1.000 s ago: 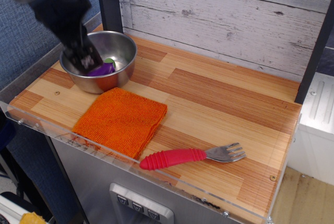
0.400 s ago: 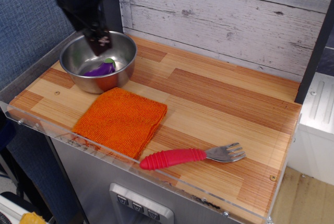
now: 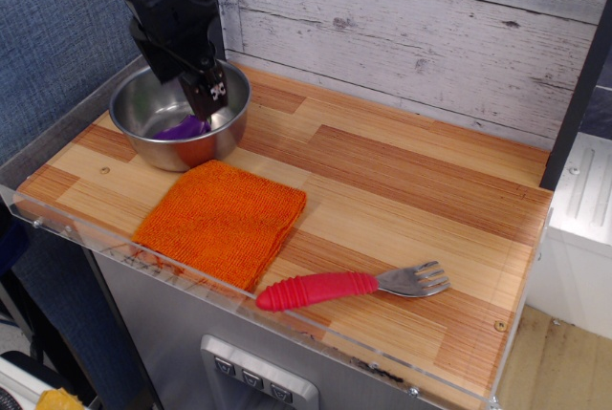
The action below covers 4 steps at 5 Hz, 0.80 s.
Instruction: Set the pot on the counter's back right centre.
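Note:
The shiny steel pot (image 3: 186, 150) stands at the counter's (image 3: 402, 190) back left corner. A small purple toy eggplant (image 3: 182, 128) lies inside it. My black gripper (image 3: 213, 97) hangs from above, with its tips low over the inside of the pot just right of its middle, over the eggplant's right end. The fingers (image 3: 218, 92) look close together, but the arm body hides how they stand. I cannot tell whether they touch the rim.
A folded orange cloth (image 3: 222, 222) lies right in front of the pot. A fork with a red handle (image 3: 349, 286) lies near the front edge. A whitewashed plank wall (image 3: 430, 37) runs along the back. A clear acrylic rim (image 3: 143, 257) borders the front.
The gripper moved from above the pot's left side, swung over the back, and has now come down over the eggplant's right end. The pot and eggplant have not moved.

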Motion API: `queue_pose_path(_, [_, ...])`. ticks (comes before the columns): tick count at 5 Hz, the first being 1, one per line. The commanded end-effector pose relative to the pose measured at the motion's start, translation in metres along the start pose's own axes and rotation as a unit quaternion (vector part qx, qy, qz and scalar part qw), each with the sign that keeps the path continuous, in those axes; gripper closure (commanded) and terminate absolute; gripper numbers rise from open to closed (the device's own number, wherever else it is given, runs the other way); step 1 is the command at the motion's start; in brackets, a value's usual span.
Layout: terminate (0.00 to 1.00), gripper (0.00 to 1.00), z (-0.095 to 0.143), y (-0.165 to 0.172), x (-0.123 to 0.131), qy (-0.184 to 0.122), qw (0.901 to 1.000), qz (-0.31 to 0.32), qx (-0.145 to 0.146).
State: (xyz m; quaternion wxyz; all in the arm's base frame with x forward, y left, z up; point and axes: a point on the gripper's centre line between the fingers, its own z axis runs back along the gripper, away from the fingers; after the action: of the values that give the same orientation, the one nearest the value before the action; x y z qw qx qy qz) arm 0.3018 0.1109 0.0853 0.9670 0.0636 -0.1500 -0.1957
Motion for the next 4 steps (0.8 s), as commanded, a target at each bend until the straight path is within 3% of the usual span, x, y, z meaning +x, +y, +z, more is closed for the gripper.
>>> queue_pose_path(1, [0.0, 0.0, -0.008, -0.013, -0.007, -0.003, 0.9999, 0.013, -0.005])
queue_pose_path(2, [0.0, 0.0, -0.019, -0.015, -0.011, 0.01, 0.9998, 0.015, 0.011])
queue_pose_path(4, [0.0, 0.0, -0.033, -0.011, -0.014, 0.02, 0.9994, 0.025, 0.017])
